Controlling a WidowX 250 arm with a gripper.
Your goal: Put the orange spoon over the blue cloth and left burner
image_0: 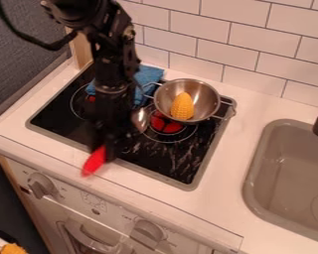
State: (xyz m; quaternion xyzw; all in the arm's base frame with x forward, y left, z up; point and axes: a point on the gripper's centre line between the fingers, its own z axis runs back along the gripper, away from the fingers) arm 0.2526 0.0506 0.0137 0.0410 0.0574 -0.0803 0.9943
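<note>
In the camera view, the arm hangs over the stove (155,170), its tool (106,150) down at the near edge, and right there is the spoon (94,162)! Its handle, looking red, juts past the stove edge towards the viewer; the metal end sits just beside the pot (163,101). Clenched on it. The cloth (149,78) waits at the back, partly behind the arm, by the left burner (73,102). So it looks like the carrying stage, grip settled. Next call: keep hold of the handle, lift clear of the pot, carry back and left, then lower it over cloth and burner.
</note>
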